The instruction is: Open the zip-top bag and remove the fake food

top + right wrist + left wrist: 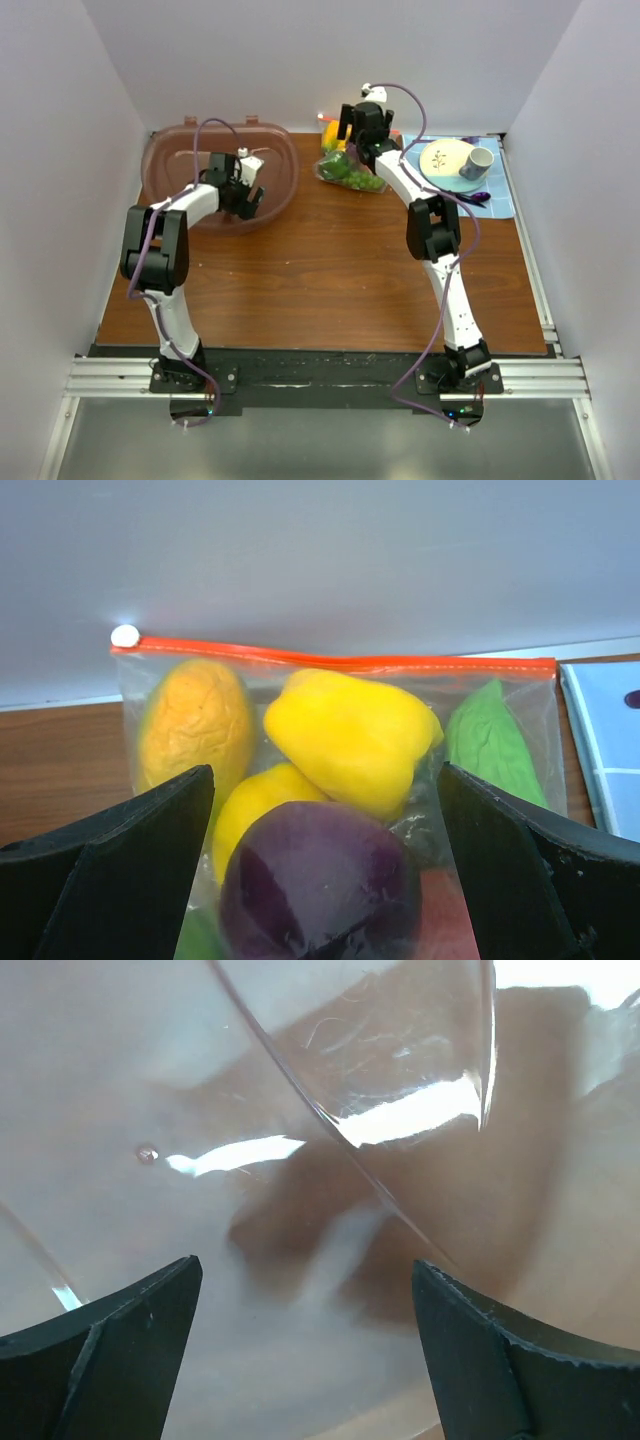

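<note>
the zip-top bag (pixel 340 663) is clear plastic, its orange-red zip strip running level along the top edge and looking shut, with a white slider (pixel 125 635) at one end. packed inside is the fake food (pixel 350 735): a wrinkled orange-yellow piece, two yellow ones, a purple one nearest, and a green one at the side. the bag sits at the far edge of the bench (pixel 320 270).

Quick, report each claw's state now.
Left claw: open, empty, at the plastic bowl.
Right claw: open, empty, facing the zip-top bag.
</note>
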Controlling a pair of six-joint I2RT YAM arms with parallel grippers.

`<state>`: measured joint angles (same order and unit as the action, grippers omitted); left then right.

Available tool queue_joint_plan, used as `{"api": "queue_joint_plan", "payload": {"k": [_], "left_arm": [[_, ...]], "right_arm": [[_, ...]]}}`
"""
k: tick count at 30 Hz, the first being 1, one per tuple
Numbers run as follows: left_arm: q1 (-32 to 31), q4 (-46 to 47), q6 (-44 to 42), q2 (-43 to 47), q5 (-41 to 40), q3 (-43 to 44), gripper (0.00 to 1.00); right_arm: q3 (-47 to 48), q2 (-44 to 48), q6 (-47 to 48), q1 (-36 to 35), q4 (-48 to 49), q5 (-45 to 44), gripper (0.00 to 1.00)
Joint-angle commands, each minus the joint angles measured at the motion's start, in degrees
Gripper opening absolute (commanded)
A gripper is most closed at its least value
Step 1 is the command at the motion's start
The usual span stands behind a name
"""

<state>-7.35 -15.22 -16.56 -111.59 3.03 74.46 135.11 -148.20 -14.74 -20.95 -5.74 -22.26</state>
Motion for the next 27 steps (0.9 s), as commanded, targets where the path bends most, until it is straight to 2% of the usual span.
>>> {"api": "queue_joint_plan", "payload": {"k": [1, 4, 5, 7, 11, 12, 14, 16, 21, 27], "left_arm": [[-1.5, -9.3, -6.4, 8.2, 14.8, -4.6, 0.90], [-1.8, -16.9, -9.8, 10.9, 22.7, -5.9, 0.89], [-2.0, -18.6, -10.5, 11.4, 24.0, -6.3, 0.88], [-2.1, -22.7, -12.9, 12.7, 27.1, -7.6, 0.86], [-2.8, -27.4, -17.3, 14.6, 30.5, -10.5, 0.84], [-3.3, -30.1, -18.6, 14.9, 31.2, -10.8, 0.83], [-4.2, -33.4, -24.1, 14.9, 33.2, -11.7, 0.82], [-5.9, -34.3, -24.7, 14.4, 32.0, -12.9, 0.77], [-11.4, -37.8, -26.2, 15.9, 33.5, -15.2, 0.73], [-19.0, -42.5, -28.3, 22.0, 35.6, -17.8, 0.70]], "right_arm": [[1.4, 0.1, -1.5, -0.1, 2.0, 3.4, 0.99], [0.3, 0.5, -2.0, -0.1, -0.8, 5.5, 0.96], [-0.2, 1.0, -2.4, -0.1, -2.4, 6.0, 0.90], [-3.5, 2.6, -2.9, -0.3, -3.7, 6.5, 0.86], [-13.7, 10.6, -4.8, -0.5, -6.3, 6.2, 0.61], [-17.8, 12.0, -5.1, -0.5, -6.8, 6.3, 0.44], [-22.7, 15.3, -7.4, -0.5, -8.1, 5.4, 0.26], [-31.0, 20.7, -9.2, -0.5, -7.9, 4.8, 0.10], [-48.8, 32.6, -15.5, -1.0, -10.2, 3.5, 0.01], [-67.0, 50.5, -19.9, -5.8, -16.2, -1.3, 0.00]]}}
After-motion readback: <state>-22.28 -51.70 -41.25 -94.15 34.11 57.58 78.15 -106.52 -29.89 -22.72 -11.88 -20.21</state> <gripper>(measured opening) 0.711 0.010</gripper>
